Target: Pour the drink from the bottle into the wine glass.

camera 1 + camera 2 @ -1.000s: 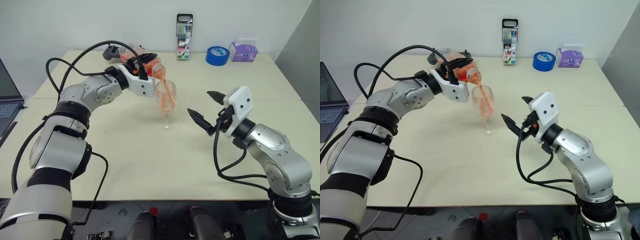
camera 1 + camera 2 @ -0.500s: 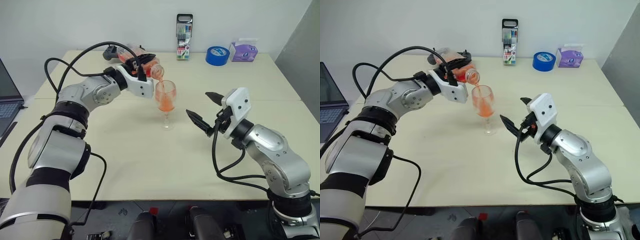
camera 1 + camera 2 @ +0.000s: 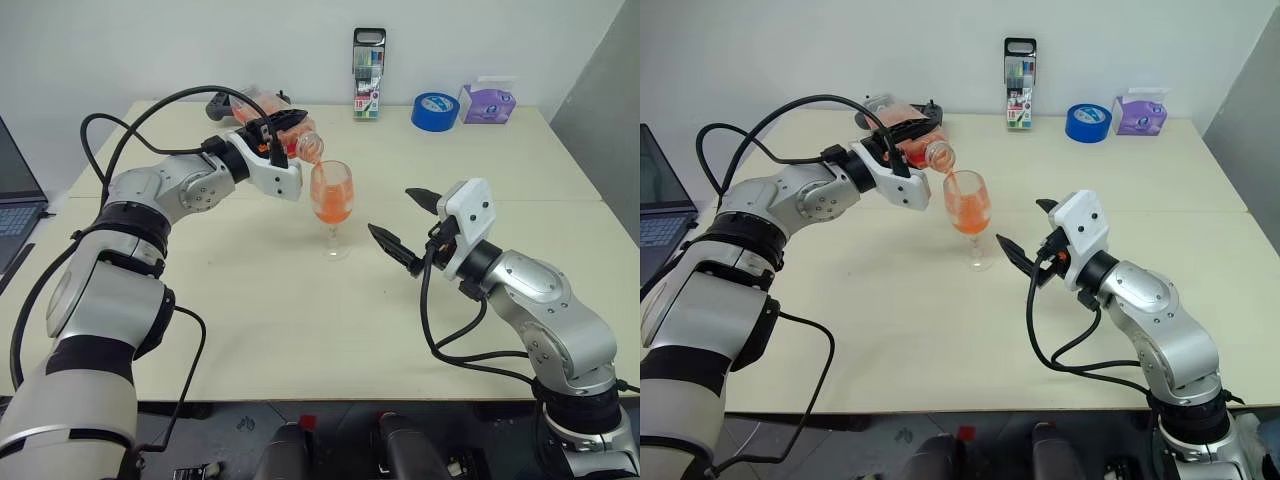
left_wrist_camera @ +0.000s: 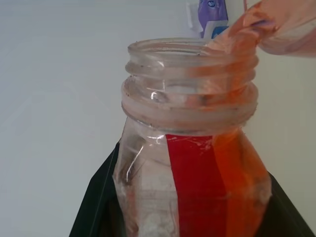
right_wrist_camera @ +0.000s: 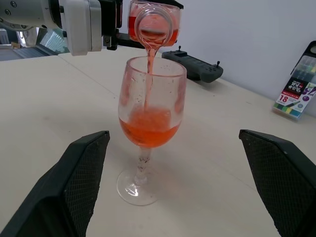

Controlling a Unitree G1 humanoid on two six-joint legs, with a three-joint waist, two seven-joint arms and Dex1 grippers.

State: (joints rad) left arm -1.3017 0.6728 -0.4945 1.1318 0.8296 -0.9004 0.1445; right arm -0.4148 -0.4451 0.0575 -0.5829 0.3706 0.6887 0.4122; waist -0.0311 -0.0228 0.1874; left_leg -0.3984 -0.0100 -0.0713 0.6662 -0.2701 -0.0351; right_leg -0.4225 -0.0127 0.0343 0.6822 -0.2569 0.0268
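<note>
My left gripper (image 3: 283,128) is shut on the bottle (image 3: 287,141), which lies tilted with its open mouth just over the rim of the wine glass (image 3: 331,190). A thin stream of orange-red drink (image 5: 148,129) runs from the bottle (image 5: 154,19) into the bowl, which is about a third full. The glass (image 5: 150,108) stands upright on the table. More drink and the red label strip show in the bottle (image 4: 192,163) in the left wrist view. My right gripper (image 3: 392,212) hangs open just right of the glass, level with its stem, touching nothing.
Along the back of the table (image 3: 300,330) are a black controller (image 3: 222,103), a marker pack (image 3: 368,60), a blue tape roll (image 3: 434,110) and a purple tissue box (image 3: 487,102). A laptop (image 3: 12,200) sits off the left edge.
The heavy splashing stream has thinned, and the drink has settled in the glass bowl. Both arms have held their place.
</note>
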